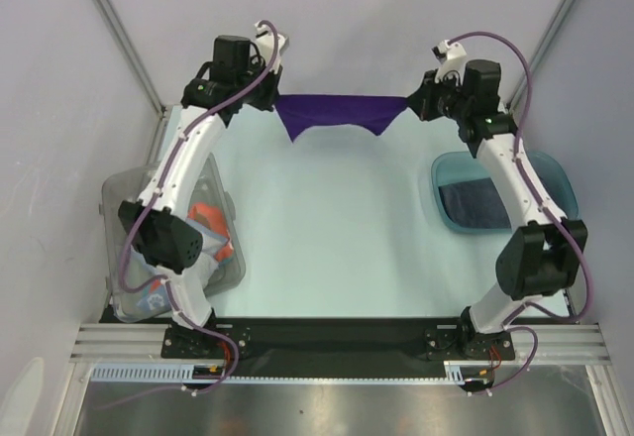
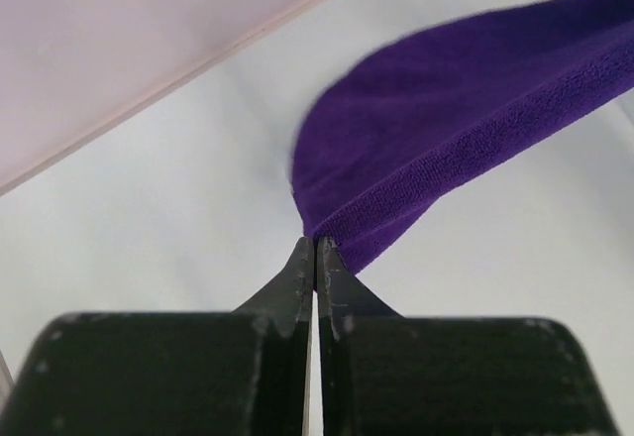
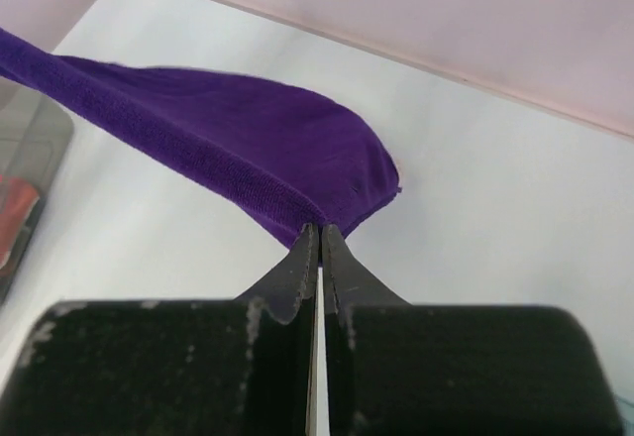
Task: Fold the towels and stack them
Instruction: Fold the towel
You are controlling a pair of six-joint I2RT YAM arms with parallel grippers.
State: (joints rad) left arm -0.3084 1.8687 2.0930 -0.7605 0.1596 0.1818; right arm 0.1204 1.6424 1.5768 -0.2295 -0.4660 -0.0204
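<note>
Holds the purple towel aloft at upper centre of the frame, stretched between left gripper and right gripper. Pinches one top corner in each, with jaws closed tight on the cloth edge. Hangs taut along its top edge above the table, seemingly clear of it. Looks like the spreading step before a fold. Next, probably: lower both corners evenly, lay flat on the bare centre, then fold over. Leaves a dark towel in the teal tray at right, and other cloths in the clear bin at lower left.
</note>
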